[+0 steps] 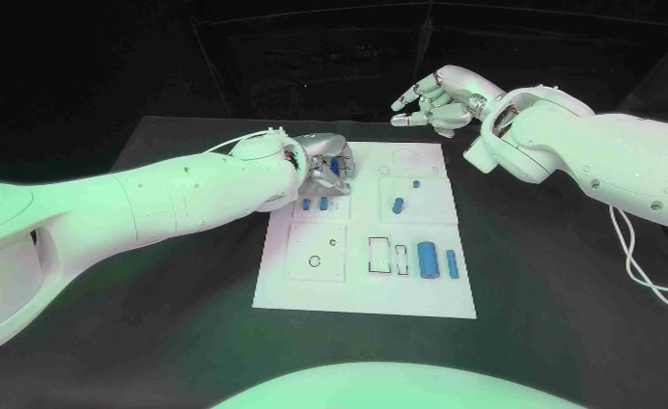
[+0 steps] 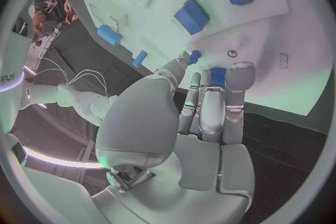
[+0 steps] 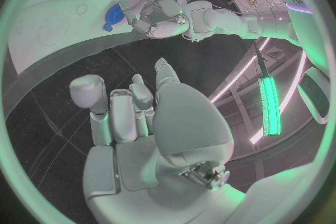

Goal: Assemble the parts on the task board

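The white task board (image 1: 365, 284) lies in the middle of the black table. My left hand (image 1: 324, 166) hovers low over its far left part, fingers pointing down at the plate. In the left wrist view its fingertips (image 2: 238, 74) sit beside a small ribbed blue part (image 2: 217, 74), and the thumb tip is next to another tiny blue part (image 2: 195, 56); I cannot tell whether either is held. Two short blue parts (image 1: 315, 204) lie just in front of that hand. My right hand (image 1: 437, 100) is raised beyond the board's far edge, fingers apart and holding nothing.
A blue peg (image 1: 400, 204) lies in the board's upper right field. Two longer blue parts (image 1: 429, 259) stand side by side at the lower right, next to empty rectangular outlines (image 1: 380, 255). Bare black table (image 1: 181, 332) surrounds the board.
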Robot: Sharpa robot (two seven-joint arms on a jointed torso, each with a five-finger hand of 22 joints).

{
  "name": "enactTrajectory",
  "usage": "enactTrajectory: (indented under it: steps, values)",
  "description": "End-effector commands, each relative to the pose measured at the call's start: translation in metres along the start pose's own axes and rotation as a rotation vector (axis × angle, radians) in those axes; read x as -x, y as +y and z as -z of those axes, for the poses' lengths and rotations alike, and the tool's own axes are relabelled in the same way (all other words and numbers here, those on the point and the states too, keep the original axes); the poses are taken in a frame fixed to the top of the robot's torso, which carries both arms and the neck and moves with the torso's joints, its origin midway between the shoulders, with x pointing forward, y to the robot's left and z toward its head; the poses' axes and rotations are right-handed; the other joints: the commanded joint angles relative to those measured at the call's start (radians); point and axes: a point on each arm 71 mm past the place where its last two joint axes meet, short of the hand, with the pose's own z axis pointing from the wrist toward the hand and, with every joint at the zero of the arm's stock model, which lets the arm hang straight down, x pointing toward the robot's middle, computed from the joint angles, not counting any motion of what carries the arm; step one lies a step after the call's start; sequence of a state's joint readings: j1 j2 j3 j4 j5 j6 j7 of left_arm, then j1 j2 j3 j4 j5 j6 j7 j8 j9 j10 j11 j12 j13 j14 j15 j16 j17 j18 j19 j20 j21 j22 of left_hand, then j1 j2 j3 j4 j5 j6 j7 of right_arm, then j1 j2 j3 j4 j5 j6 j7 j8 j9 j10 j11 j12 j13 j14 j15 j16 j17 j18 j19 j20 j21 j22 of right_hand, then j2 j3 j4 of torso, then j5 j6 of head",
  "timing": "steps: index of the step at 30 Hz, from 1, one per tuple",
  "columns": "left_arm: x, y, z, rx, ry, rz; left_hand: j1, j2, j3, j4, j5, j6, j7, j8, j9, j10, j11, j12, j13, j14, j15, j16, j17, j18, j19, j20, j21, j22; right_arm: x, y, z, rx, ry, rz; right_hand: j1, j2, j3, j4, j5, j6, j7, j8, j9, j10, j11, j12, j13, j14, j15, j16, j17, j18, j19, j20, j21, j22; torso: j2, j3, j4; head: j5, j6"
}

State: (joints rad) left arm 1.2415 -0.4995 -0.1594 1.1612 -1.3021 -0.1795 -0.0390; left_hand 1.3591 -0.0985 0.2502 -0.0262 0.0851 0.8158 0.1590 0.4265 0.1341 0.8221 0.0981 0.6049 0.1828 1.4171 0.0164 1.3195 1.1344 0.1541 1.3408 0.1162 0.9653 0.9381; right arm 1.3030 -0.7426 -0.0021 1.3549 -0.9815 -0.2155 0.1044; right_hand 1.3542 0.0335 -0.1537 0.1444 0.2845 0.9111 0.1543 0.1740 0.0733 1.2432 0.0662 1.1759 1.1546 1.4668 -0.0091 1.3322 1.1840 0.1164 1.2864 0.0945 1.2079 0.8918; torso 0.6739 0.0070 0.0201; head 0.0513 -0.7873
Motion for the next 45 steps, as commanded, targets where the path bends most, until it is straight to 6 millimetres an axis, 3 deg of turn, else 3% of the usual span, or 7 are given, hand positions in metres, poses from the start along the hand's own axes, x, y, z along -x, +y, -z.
enactTrajectory:
  steps: [1, 17, 30, 39, 45]
  values:
    - [-0.001, -0.001, -0.002, -0.015, 0.011, -0.029, 0.002, 0.011, 0.014, -0.001, -0.002, 0.018, -0.002, -0.008, -0.006, 0.014, 0.000, -0.009, -0.009, 0.010, -0.002, 0.011, 0.006, -0.020, 0.011, -0.002, 0.018, 0.017, 0.001, 0.002, 0.000, 0.012, -0.003, -0.003, 0.008, 0.001, -0.003, -0.002, -0.002, -0.008, 0.001, 0.007, -0.001, -0.006, 0.002, -0.004, -0.001, 0.019, -0.003, -0.006, 0.001, 0.008, -0.006, -0.002, -0.006, -0.001, 0.000, 0.0002, -0.0001, 0.000, -0.001]
    - [-0.008, -0.003, -0.006, -0.007, 0.055, -0.030, -0.008, 0.012, 0.089, -0.018, -0.003, 0.092, -0.016, -0.058, -0.042, 0.096, -0.015, -0.050, -0.062, 0.045, -0.015, 0.061, 0.051, -0.043, 0.057, -0.014, 0.143, 0.147, 0.000, 0.003, -0.001, 0.014, 0.000, -0.003, 0.009, 0.002, -0.003, -0.002, 0.000, -0.009, 0.001, 0.007, -0.001, -0.005, 0.002, -0.002, 0.000, 0.019, -0.003, -0.005, 0.002, 0.008, -0.006, -0.002, -0.005, 0.000, -0.001, 0.0005, 0.0008, 0.004, -0.003]
    - [-0.011, -0.001, -0.008, 0.015, 0.086, -0.032, -0.012, 0.018, 0.127, -0.027, -0.002, 0.117, -0.017, -0.081, -0.056, 0.126, -0.019, -0.067, -0.080, 0.054, -0.019, 0.070, 0.054, -0.050, 0.069, -0.017, 0.178, 0.185, -0.001, 0.003, -0.001, 0.014, 0.002, -0.004, 0.009, 0.002, -0.003, -0.002, 0.000, -0.009, 0.001, 0.007, -0.001, -0.005, 0.002, -0.002, 0.000, 0.019, -0.003, -0.005, 0.002, 0.008, -0.006, -0.002, -0.005, 0.000, 0.000, 0.0004, 0.0006, 0.000, 0.002]
    - [-0.012, -0.001, -0.008, 0.016, 0.091, -0.032, 0.016, 0.035, 0.200, -0.062, -0.001, 0.154, -0.022, -0.095, -0.060, 0.171, -0.027, -0.077, -0.091, 0.056, -0.026, 0.074, 0.050, -0.053, 0.071, -0.022, 0.195, 0.207, -0.001, 0.003, -0.002, 0.016, 0.002, -0.004, 0.009, 0.002, -0.003, -0.002, 0.000, -0.009, 0.001, 0.007, -0.001, -0.005, 0.002, -0.002, 0.000, 0.019, -0.003, -0.005, 0.002, 0.008, -0.006, -0.002, -0.005, 0.000, -0.001, 0.0003, 0.0013, 0.000, 0.001]
    - [-0.008, 0.000, -0.004, -0.004, 0.045, -0.017, 0.003, 0.030, 0.229, -0.073, -0.002, 0.175, -0.024, -0.107, -0.061, 0.194, -0.031, -0.092, -0.097, 0.058, -0.029, 0.076, 0.049, -0.053, 0.071, -0.026, 0.200, 0.214, -0.001, 0.004, -0.001, 0.018, 0.002, -0.004, 0.010, 0.004, -0.003, -0.002, 0.002, -0.009, 0.001, 0.008, -0.001, -0.005, 0.002, -0.002, 0.000, 0.020, -0.003, -0.005, 0.003, 0.008, -0.005, -0.002, -0.005, 0.000, -0.001, -0.0007, 0.0015, -0.002, 0.004]
